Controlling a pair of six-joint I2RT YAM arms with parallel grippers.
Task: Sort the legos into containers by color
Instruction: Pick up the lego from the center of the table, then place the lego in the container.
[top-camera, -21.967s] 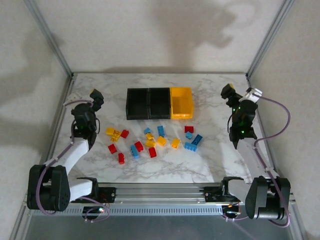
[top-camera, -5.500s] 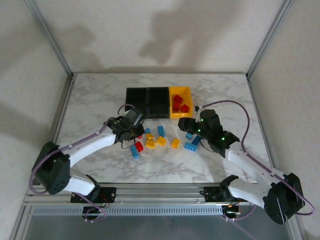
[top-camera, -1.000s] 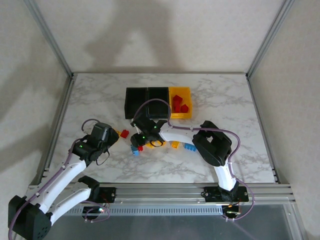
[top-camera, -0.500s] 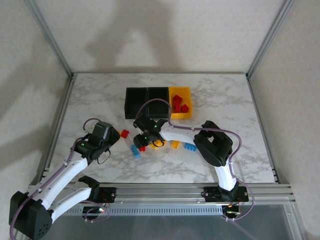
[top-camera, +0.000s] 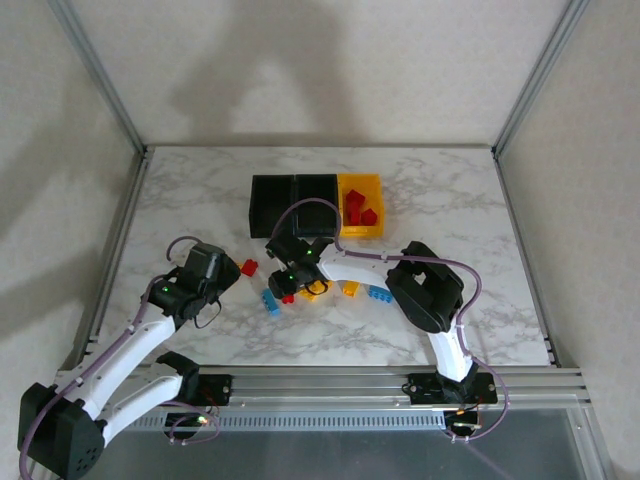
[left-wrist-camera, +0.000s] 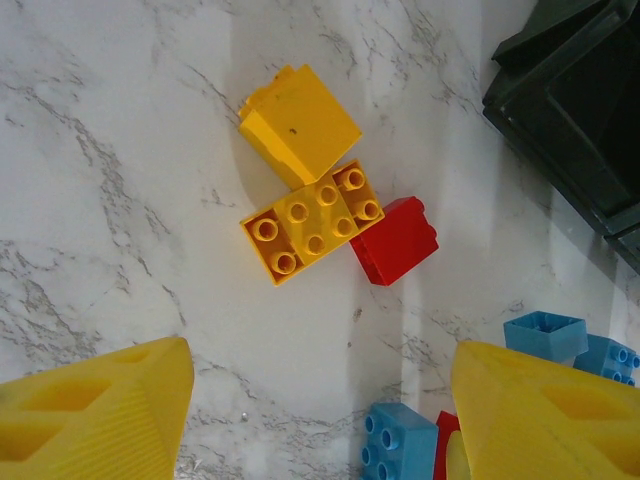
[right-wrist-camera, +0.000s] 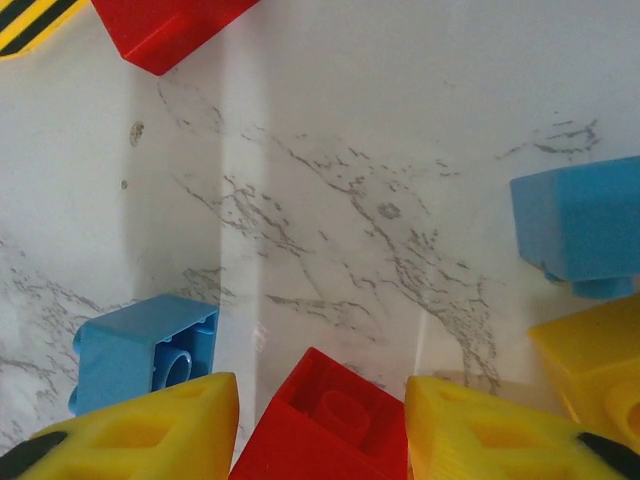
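Step in hand, as judged: a red pick by the right arm, while the left arm waits over its own cluster.

Left gripper (left-wrist-camera: 322, 352): best held high and wide until the pile is free of the right arm. A descent should then be centred on one brick only, since the studded yellow brick (left-wrist-camera: 312, 222) is touched by both a smooth yellow brick (left-wrist-camera: 298, 125) and the loose red brick (left-wrist-camera: 395, 240).

Right gripper (right-wrist-camera: 322, 388): the squeeze should be made square on the flat sides of the upturned red brick (right-wrist-camera: 325, 425). The lift should be taken straight up, so that the blue brick (right-wrist-camera: 140, 352) just beside the left finger is not dragged. Delivery is judged due at the yellow bin (top-camera: 362, 180), where reds already lie.

Positions:
- **Left gripper:** spread, nothing held. The yellow pair and the loose red brick lie ahead of the fingertips, apart from them.
- **Right gripper:** the upturned red brick lies between the fingers, hollow side up, close to both. Whether it is actually pinched cannot be told.
- **Yellow bin:** beyond and to the right, well apart.
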